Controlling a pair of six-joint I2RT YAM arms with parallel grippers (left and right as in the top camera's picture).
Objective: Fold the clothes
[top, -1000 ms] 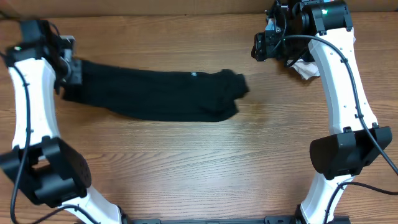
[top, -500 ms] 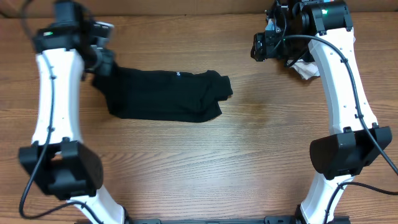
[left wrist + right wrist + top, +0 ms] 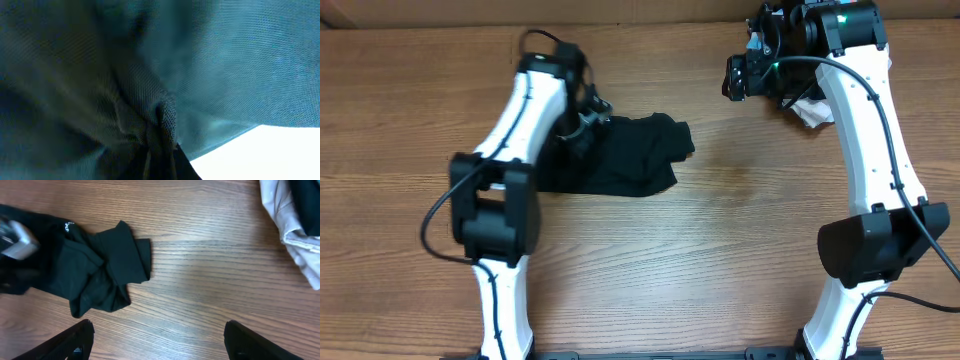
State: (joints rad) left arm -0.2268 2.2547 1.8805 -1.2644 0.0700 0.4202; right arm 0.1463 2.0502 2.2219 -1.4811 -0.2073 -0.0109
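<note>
Overhead: left gripper (image 3: 582, 128) is pinching the left edge of the clothes (image 3: 635, 158), which are lying bunched mid-table, far side, probably to bring that edge across for a fold. Right gripper (image 3: 159, 335) is hovering far right, fingers spread, clear of the work.

Looks like a robotics lab bench — two white jointed arms (image 3: 880, 130) stand over a wood-grain table (image 3: 720, 250).
</note>
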